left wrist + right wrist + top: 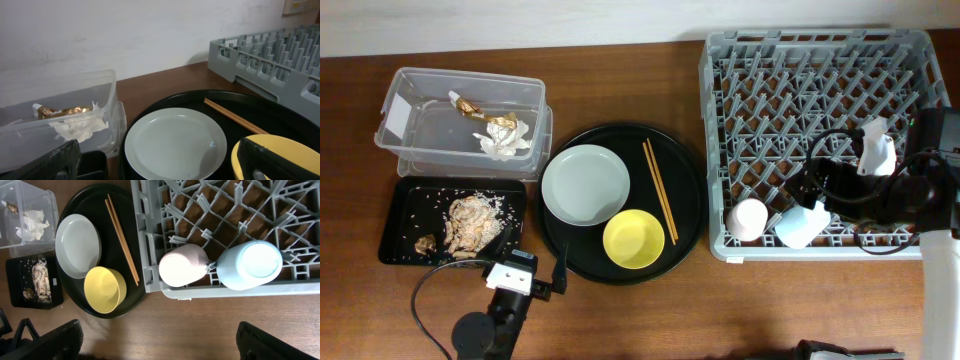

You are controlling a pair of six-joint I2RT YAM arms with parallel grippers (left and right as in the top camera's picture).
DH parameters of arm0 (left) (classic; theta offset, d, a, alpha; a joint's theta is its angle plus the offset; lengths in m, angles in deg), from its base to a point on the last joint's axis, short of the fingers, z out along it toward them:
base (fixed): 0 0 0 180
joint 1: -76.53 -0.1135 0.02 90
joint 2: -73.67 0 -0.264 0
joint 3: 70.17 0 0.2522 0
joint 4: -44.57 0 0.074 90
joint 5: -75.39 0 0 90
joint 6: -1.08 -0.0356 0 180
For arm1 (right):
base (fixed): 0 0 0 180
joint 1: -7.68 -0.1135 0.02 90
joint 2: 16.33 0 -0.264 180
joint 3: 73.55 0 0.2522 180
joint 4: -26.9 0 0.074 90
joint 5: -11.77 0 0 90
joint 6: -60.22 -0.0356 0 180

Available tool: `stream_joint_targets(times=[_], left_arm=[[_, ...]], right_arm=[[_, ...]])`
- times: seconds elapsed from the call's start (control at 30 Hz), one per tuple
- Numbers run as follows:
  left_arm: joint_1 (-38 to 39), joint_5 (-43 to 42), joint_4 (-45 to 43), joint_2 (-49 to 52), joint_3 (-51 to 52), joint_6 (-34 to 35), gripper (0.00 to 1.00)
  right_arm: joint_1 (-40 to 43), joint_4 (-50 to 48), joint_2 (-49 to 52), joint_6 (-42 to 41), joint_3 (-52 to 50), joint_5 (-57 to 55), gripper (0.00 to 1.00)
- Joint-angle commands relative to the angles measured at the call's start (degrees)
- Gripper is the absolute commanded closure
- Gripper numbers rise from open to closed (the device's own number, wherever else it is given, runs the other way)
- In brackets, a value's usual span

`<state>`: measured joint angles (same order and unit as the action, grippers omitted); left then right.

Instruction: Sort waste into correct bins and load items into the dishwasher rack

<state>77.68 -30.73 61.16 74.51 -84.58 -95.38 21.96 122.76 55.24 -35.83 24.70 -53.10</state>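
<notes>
Left hand (165,161) wide, low by plate (175,142), right hand (162,342) wide over rack (235,210) at right edge of surface (620,320), pink cup (183,265) beside blue cup (249,265) inside, bowl (633,238), chopsticks (659,190) on tray (692,200) mid-surface

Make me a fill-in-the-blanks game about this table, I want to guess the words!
The pink cup and the light blue cup sit in the grey ____. The bowl beside the plate is ____. The chopsticks lie on the round ____ tray. The tissue and the shiny wrapper lie in the clear ____.
Missing words: rack, yellow, black, tub.
</notes>
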Motion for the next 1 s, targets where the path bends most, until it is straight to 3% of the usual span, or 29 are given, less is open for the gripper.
stream_joint_targets(times=[0.0, 0.07, 0.13, 0.17, 0.23, 0.3, 0.37, 0.43, 0.5, 0.57, 0.6, 0.67, 0.77, 0.83, 0.97], left_arm=[[-0.2, -0.7, 0.5, -0.4, 0.1, -0.5, 0.01], [-0.2, -0.7, 0.5, -0.4, 0.1, -0.5, 0.01], [-0.2, -0.7, 0.5, -0.4, 0.1, -0.5, 0.01], [-0.2, -0.6, 0.5, -0.4, 0.1, -0.5, 0.01], [-0.2, -0.7, 0.5, -0.4, 0.1, -0.5, 0.01], [-0.2, -0.7, 0.5, -0.4, 0.1, -0.5, 0.01], [-0.2, -0.7, 0.5, -0.4, 0.1, -0.5, 0.01], [-0.2, -0.7, 0.5, -0.4, 0.1, -0.5, 0.01], [-0.2, -0.7, 0.5, -0.4, 0.1, -0.5, 0.01], [-0.2, -0.7, 0.5, -0.4, 0.1, -0.5, 0.01], [-0.2, -0.7, 0.5, -0.4, 0.1, -0.5, 0.01], [-0.2, -0.6, 0.5, -0.4, 0.1, -0.5, 0.01], [-0.2, -0.7, 0.5, -0.4, 0.1, -0.5, 0.01], [-0.2, -0.7, 0.5, -0.4, 0.1, -0.5, 0.01], [-0.2, -0.7, 0.5, -0.4, 0.1, -0.5, 0.01]], right_arm=[[0.3, -1.2, -0.2, -1.0, 0.3, 0.1, 0.01], [0.3, -6.4, -0.2, -2.0, 0.3, 0.1, 0.01], [-0.3, -7.7, -0.1, -0.4, 0.3, 10.6, 0.01], [-5.0, -6.9, 0.2, 2.7, 0.1, 13.6, 0.01], [-19.5, -6.4, 0.3, 1.2, -1.9, 6.2, 0.01], [-38.5, -12.0, 1.5, -13.1, -8.2, -9.1, 0.01], [-47.7, -19.4, 4.2, -22.3, -14.6, -16.5, 0.01], [-51.5, -26.9, 8.1, -25.0, -19.5, -16.6, 0.05], [-52.9, -33.8, 17.7, -28.4, -21.9, -16.3, 0.21], [-52.9, -38.5, 25.1, -29.2, -21.9, -14.9, 0.23], [-52.9, -40.7, 28.2, -29.4, -21.9, -13.5, 0.3], [-52.5, -40.5, 31.2, -33.0, -21.9, -13.8, 0.69], [-50.5, -36.4, 27.6, -33.5, -21.5, -17.6, 0.95], [-49.4, -32.9, 22.1, -31.9, -20.5, -22.7, 0.96], [-47.5, -31.3, 5.9, -15.9, -16.5, -31.1, 0.96]])
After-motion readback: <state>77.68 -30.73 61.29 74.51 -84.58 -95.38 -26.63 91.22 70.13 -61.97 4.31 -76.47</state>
